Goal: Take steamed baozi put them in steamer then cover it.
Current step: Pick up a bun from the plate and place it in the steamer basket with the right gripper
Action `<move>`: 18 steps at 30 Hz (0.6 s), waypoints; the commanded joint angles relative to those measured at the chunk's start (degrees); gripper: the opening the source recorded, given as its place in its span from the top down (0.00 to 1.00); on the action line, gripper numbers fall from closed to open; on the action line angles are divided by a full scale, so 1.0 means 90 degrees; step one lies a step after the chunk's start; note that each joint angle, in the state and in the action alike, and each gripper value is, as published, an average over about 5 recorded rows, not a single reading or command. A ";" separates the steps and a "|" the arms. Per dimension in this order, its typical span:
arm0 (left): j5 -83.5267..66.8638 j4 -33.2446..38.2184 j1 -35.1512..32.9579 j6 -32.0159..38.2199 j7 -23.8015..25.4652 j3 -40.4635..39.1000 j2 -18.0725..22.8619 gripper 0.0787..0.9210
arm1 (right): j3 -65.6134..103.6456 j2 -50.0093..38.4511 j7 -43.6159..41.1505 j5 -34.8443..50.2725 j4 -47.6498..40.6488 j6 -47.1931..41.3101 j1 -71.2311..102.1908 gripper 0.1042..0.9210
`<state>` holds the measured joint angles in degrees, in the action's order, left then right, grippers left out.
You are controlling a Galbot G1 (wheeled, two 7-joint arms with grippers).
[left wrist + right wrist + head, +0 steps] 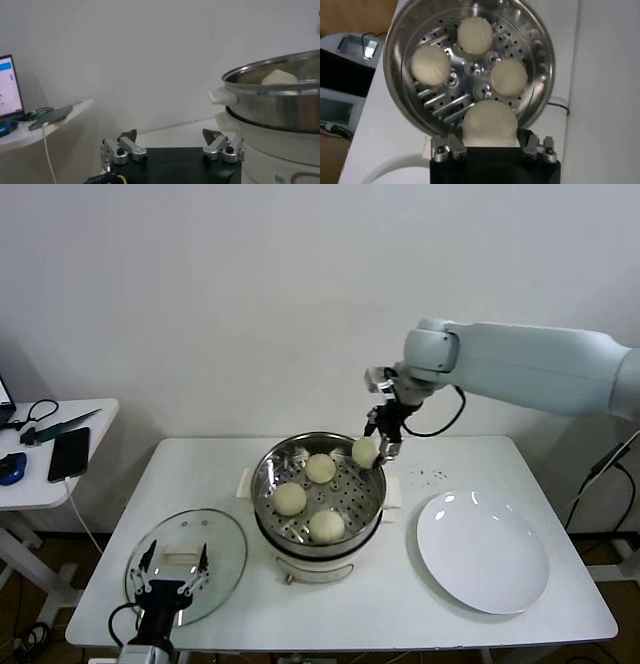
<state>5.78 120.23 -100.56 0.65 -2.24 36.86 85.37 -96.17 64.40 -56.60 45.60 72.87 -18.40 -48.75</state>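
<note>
The steel steamer point(268, 484) stands mid-table on its white base, with three cream baozi point(320, 468) point(290, 499) point(326, 526) on its perforated tray. My right gripper point(368, 452) is shut on the fourth baozi point(364, 451) and holds it over the pot's far right rim. In the right wrist view this baozi point(489, 123) sits between the fingers, above the rim, with three baozi point(475, 35) in the steamer point(400, 30) beyond. The glass cover point(225, 539) with its white handle lies on the table at the front left. My left gripper point(172, 572) is open well above the table.
A flat white plate point(482, 552) lies to the right of the steamer. A side table point(60, 474) at the far left holds a phone point(69, 452) and cables. The left wrist view shows the steamer's rim and side handle point(222, 96) close by.
</note>
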 commanded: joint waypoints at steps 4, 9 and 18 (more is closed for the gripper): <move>-0.0007 -0.0040 -0.0014 0.0048 -0.0004 0.0060 0.0005 0.12 | -0.0430 0.1009 0.0230 0.0183 -0.0131 -0.0178 0.0343 0.27; -0.0050 -0.0062 -0.0020 0.0060 -0.0005 0.0135 -0.0007 0.12 | -0.0445 0.1067 0.0276 -0.0071 -0.0262 -0.0174 0.0689 0.27; -0.0081 -0.0130 0.0024 0.0068 -0.0005 0.0121 -0.0007 0.12 | -0.0556 0.1022 0.0316 -0.0286 -0.0271 -0.0154 0.0844 0.26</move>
<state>5.16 119.24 -100.43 1.19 -2.29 37.93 85.29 -100.14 71.90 -54.24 44.18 70.99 -19.59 -43.15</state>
